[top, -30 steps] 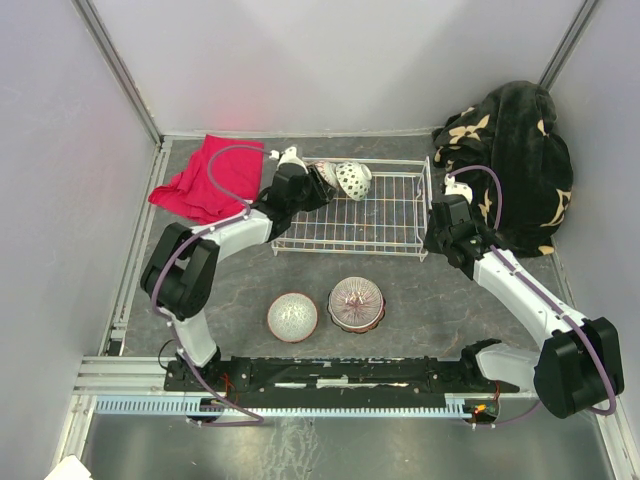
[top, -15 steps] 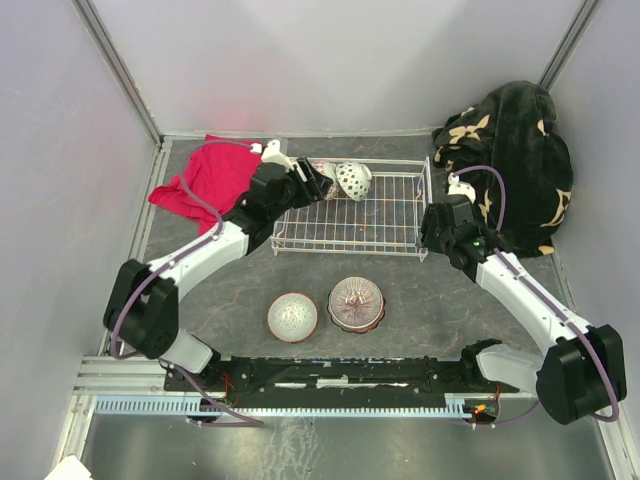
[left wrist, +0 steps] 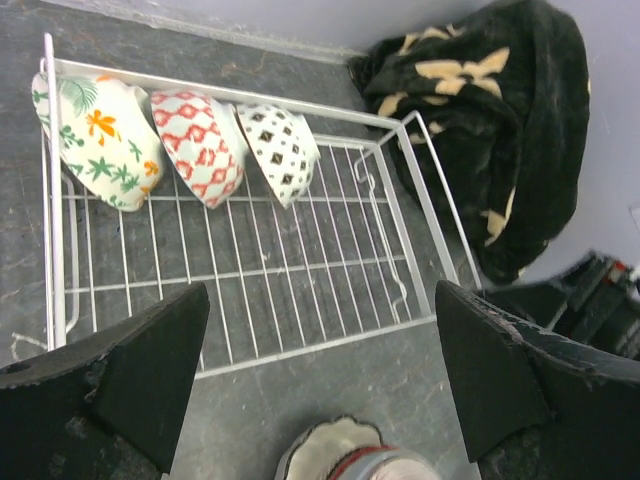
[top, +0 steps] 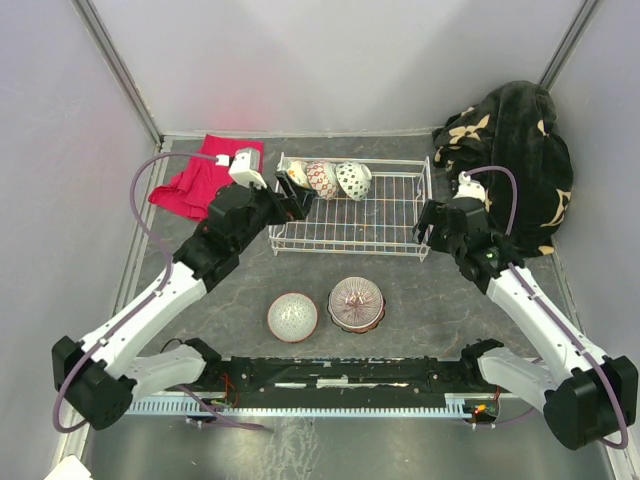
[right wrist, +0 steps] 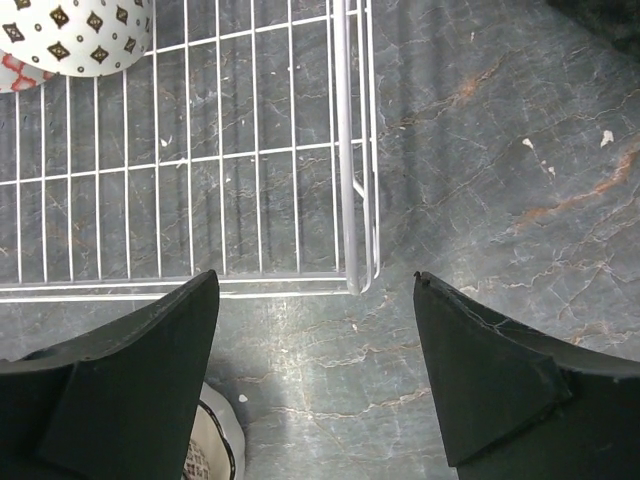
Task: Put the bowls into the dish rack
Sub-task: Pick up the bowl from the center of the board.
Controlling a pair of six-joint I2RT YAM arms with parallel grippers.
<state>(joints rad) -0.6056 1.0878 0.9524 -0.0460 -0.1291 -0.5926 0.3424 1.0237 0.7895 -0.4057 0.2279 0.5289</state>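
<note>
Left of dish rack (left wrist: 300,262), left end effector (left wrist: 320,345) agape.

The top camera is looking down from above and behind the arm bases, taking in the whole dark marbled table (top: 450,300). The left wrist camera is hanging close over the shallow white wire dish rack (left wrist: 300,270), facing far and right toward the black patterned fleece blanket (left wrist: 480,130). The right wrist camera is staring straight down over the rack's near right corner (all three views are sharing the rack and the white bowl with black diamonds (right wrist: 80,35)).
</note>
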